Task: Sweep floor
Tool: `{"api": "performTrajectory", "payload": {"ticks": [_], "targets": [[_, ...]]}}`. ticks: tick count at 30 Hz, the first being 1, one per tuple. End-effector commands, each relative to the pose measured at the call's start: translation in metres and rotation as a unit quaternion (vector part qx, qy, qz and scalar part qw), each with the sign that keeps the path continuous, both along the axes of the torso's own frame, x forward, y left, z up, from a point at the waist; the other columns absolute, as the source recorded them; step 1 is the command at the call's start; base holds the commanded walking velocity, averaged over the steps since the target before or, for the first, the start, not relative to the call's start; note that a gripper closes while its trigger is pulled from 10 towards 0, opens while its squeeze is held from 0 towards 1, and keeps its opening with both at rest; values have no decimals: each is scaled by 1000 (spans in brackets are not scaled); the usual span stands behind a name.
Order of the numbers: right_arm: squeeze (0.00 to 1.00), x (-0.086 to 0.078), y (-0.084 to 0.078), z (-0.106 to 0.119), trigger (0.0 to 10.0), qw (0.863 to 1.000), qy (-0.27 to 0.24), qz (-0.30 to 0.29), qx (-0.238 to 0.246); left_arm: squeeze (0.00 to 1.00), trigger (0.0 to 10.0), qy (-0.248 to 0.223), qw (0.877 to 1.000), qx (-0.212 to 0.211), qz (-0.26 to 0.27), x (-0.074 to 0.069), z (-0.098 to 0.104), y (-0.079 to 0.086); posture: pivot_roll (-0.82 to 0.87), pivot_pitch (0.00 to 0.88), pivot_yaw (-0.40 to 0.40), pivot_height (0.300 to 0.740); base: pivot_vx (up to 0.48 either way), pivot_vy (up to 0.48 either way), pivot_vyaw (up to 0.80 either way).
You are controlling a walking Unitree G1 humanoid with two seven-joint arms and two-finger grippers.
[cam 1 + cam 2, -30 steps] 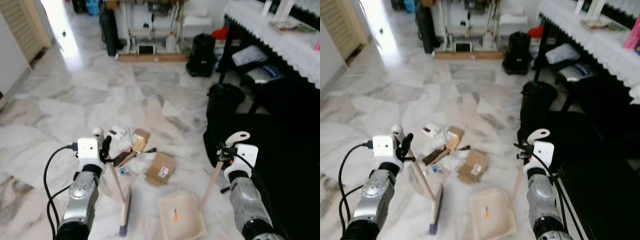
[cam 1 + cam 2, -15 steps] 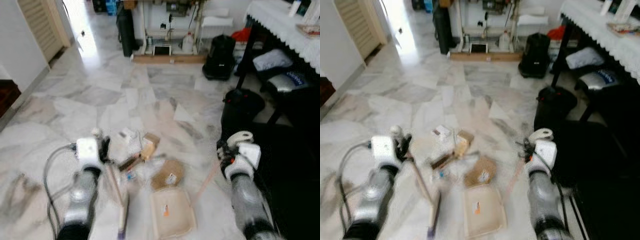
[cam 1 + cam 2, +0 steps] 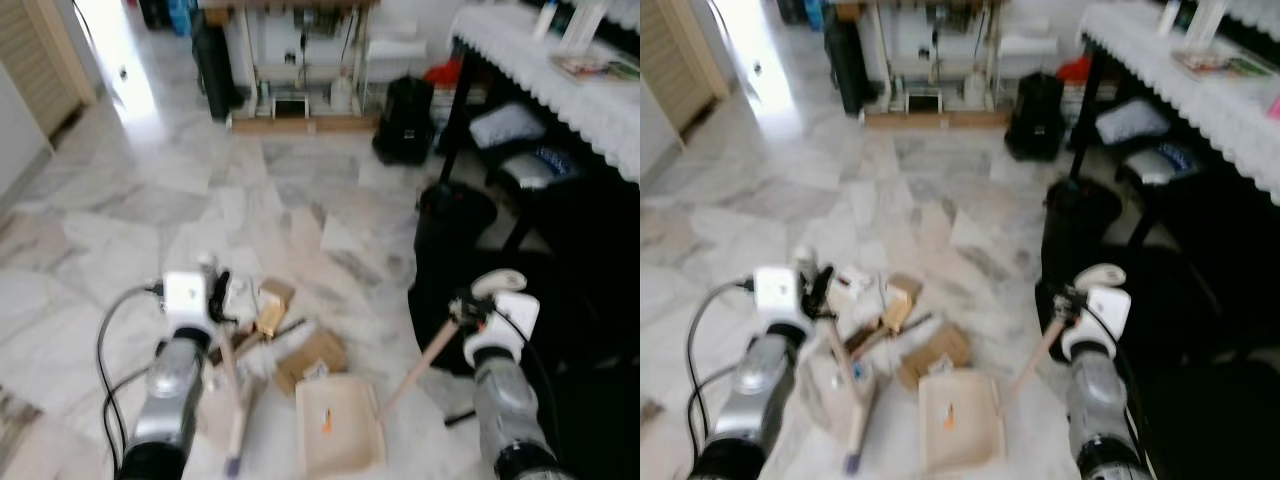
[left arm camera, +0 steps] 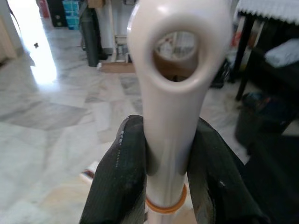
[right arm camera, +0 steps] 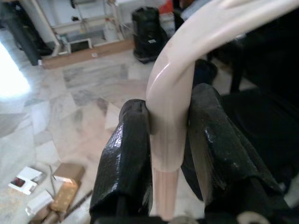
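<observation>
My left gripper (image 3: 214, 303) is shut on the cream broom handle (image 4: 174, 98), just under its hanging hole. The broom's brush head (image 3: 237, 432) rests on the marble floor beside a litter pile. In that pile lie a flat brown cardboard piece (image 3: 311, 356), a small tan box (image 3: 272, 301) and white packets (image 3: 238, 291). My right gripper (image 3: 468, 312) is shut on the long handle (image 5: 169, 121) of a cream dustpan (image 3: 337, 436). The dustpan lies flat on the floor, its mouth touching the cardboard.
A black table with a white lace cloth (image 3: 560, 85) stands on the right, with bags and a dark mass (image 3: 455, 215) beneath it. A black bag (image 3: 405, 120) and a shelf unit (image 3: 300, 60) stand at the back. Open marble floor (image 3: 120, 200) lies to the left.
The view has swayed and is blurred. Both grippers keep their hold. The dustpan now lies closer to the brown cardboard, and the litter is more bunched between broom and pan.
</observation>
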State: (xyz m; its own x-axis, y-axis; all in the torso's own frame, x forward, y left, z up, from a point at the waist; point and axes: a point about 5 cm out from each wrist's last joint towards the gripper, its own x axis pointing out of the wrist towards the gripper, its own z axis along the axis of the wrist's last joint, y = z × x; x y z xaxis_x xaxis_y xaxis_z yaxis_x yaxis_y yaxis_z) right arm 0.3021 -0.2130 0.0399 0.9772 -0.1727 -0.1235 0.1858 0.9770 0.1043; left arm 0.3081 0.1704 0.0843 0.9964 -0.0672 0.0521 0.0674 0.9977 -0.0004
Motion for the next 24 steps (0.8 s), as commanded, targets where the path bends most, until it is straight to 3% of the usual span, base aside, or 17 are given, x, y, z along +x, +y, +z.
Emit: {"api": "performTrajectory", "payload": {"ticks": [1, 15, 24], "targets": [[0, 7, 6, 11, 10000, 1000, -25, 6, -3, 0, 10000, -16, 1000, 3, 12, 0, 6, 9, -37, 0, -12, 740, 285, 0, 0], [0, 6, 2, 9, 10000, 1000, -19, -7, -9, 0, 10000, -22, 1000, 3, 9, 2, 10, 9, -39, 0, -9, 740, 276, 0, 0], [0, 5, 5, 5, 10000, 1000, -10, -2, -14, 0, 10000, -44, 999, -1, -3, 4, 20, 5, -33, 0, -9, 740, 0, 0, 0]]}}
